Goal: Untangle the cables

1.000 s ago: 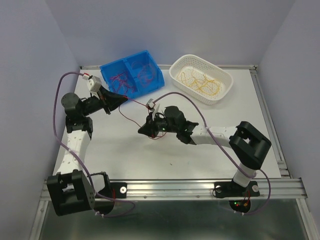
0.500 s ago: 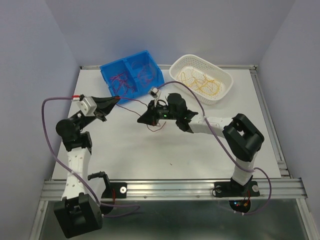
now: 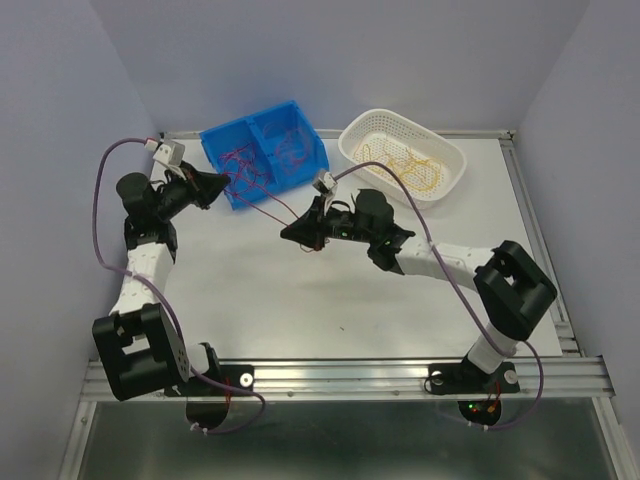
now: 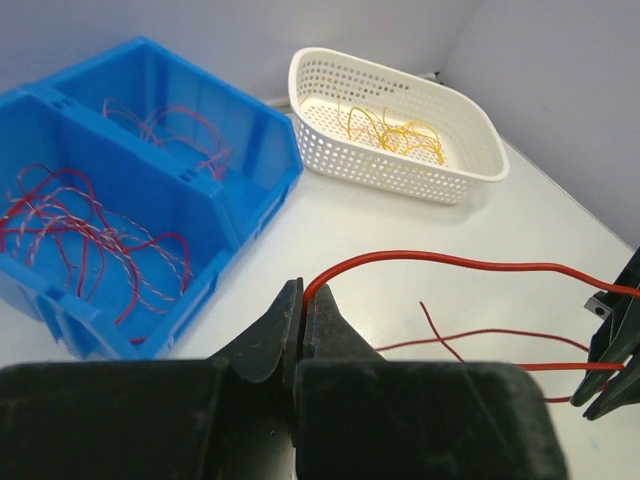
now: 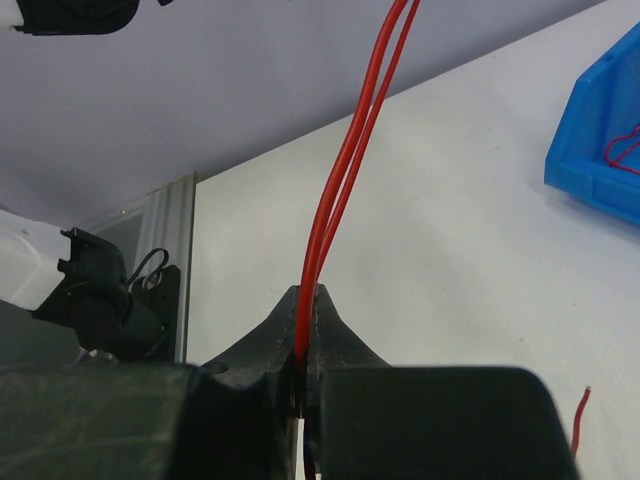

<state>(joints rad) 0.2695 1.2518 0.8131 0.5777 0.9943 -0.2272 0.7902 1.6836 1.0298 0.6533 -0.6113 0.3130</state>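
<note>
L claw point(image 4: 303, 298): clamped on red cable point(image 4: 430, 257), at tips.
R claw point(image 5: 308, 300): pinched on it too, doubled, rising from tips.
Cable: spans btw claws.
Handling: prob. hair-thin, light, floppy; grip near ends.

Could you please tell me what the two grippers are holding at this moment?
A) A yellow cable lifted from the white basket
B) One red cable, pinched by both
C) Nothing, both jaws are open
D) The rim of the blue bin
B: each wrist view shows shut jaws pinching the red cable, which runs above the table from the left gripper across to the right gripper.
</note>
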